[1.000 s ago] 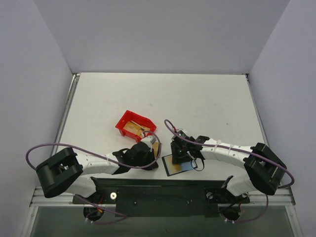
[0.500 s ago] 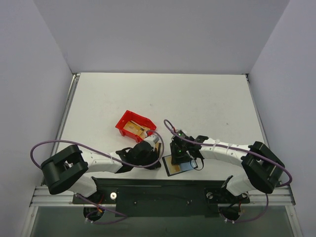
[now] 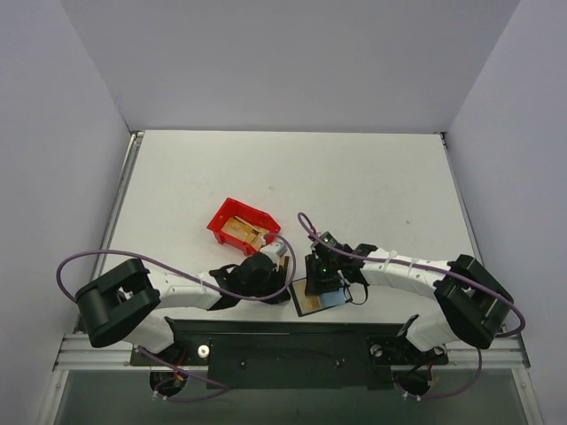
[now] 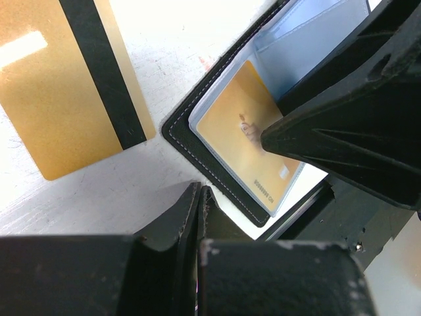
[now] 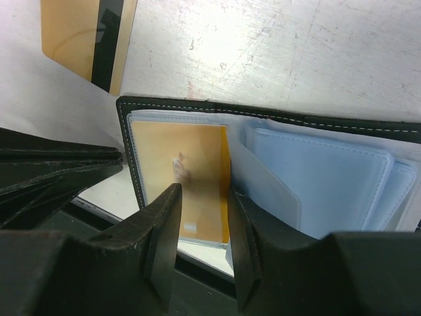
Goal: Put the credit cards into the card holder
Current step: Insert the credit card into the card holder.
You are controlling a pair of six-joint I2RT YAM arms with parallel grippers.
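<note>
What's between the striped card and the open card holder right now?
Nothing: only bare table separates the striped card from the card holder, as the left wrist view shows.

White links (image 3: pixel 180 290), purple cables (image 3: pixel 124 257), black left hand (image 4: pixel 199 195), black right hand (image 5: pixel 202 199)

The open card holder (image 5: pixel 276 118) lies flat on the table (image 5: pixel 263 52), with a card (image 5: pixel 191 158) in its left pocket, below the gap between the right gripper's (image 5: pixel 200 197) jaws. A loose card (image 5: pixel 85 33) lies ahead-left of them, apart from the holder. The bin (image 3: pixel 221 221) stands farther back, near the left gripper's (image 4: pixel 199 197) jaws

Left gripper (image 4: pixel 199 210) and right gripper (image 5: pixel 200 224) crowd the card holder's (image 5: pixel 309 171) left half.
</note>
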